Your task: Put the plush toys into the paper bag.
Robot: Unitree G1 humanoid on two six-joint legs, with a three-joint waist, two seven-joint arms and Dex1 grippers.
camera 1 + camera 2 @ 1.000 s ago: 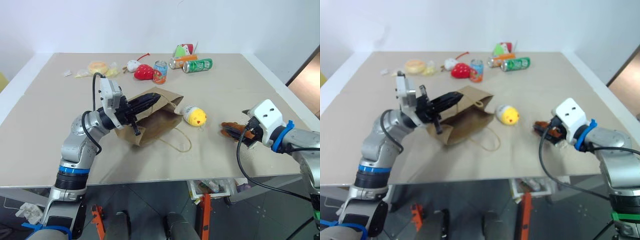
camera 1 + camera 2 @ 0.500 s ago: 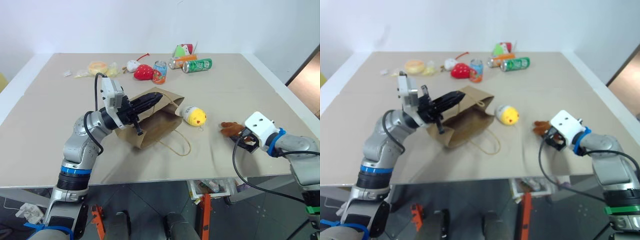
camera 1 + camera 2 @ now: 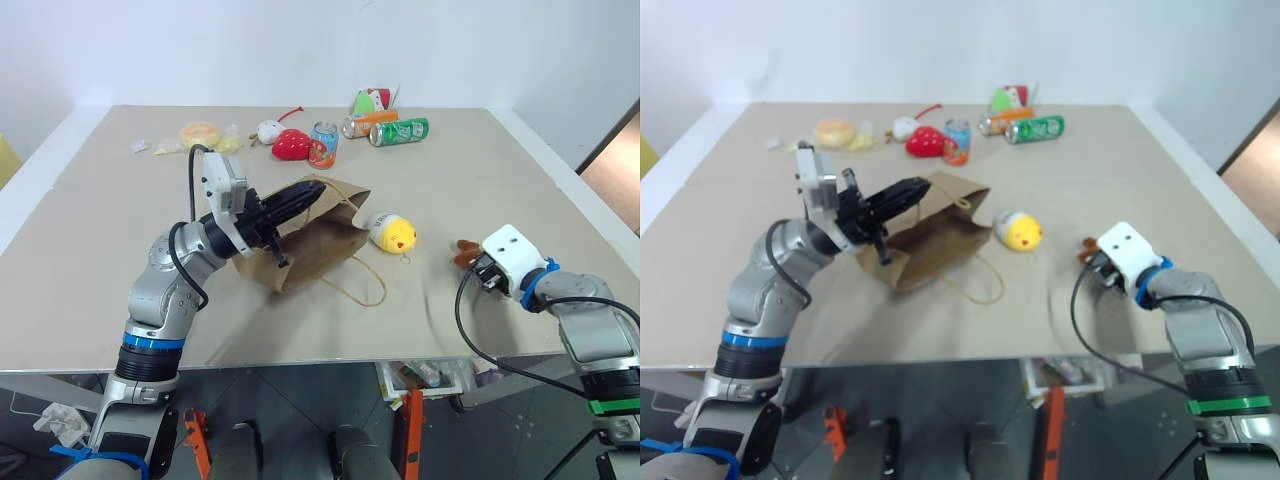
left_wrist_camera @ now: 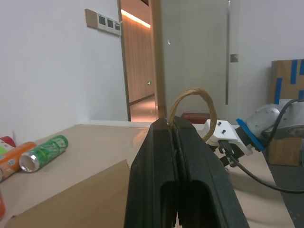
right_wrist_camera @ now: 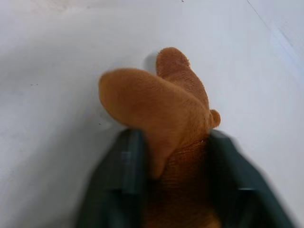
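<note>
Two claws: left claw [image 3: 312,195] pressed together on crinkled kraft paper bag [image 3: 310,245] handle; right claw [image 5: 173,156] pinching fuzzy brown plush [image 5: 164,114]; egg-shaped yellow chick [image 3: 393,232] on smooth desk [image 3: 90,230].

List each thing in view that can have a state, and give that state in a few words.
paper bag: lying on the table, mouth edge lifted
left gripper: shut on the bag's handle
brown plush toy: on the table, between the right fingers
yellow chick: lying beside the bag
green can: on its side
blue can: upright

No legible text, label or number on any can or bag
</note>
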